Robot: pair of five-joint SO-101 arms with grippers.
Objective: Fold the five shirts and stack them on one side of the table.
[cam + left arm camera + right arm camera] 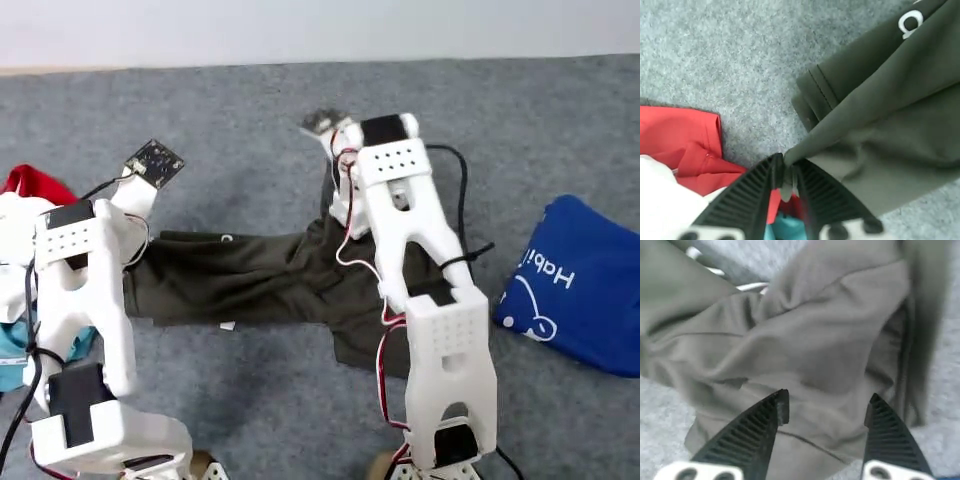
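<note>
Although the left arm's fingers (774, 176) are pressed together on only a thin fold of the dark olive shirt (880, 115), the pinch looks firm enough. The cloth fans out from their tips across the grey table (715, 55) toward the right arm's fingers (767, 422). Those are spread with nothing between them, poised over a rumpled heap of the same shirt. On the far side of the left fingers from the olive cloth, a red shirt (680, 140) lies just beside them, with white cloth (660, 200) and a scrap of teal (785, 227) close by. A blue shirt (580, 290) lies well apart from the right fingers, out past the olive one. The olive shirt should handle as light, limp fabric: it will sag and crease wherever it is unsupported, and a single layer may slip out of a grip. A stitched hem or seam would give a surer hold than the loose middle. I think the heap under the right fingers is the body end, but the folds hide which edge is which.
</note>
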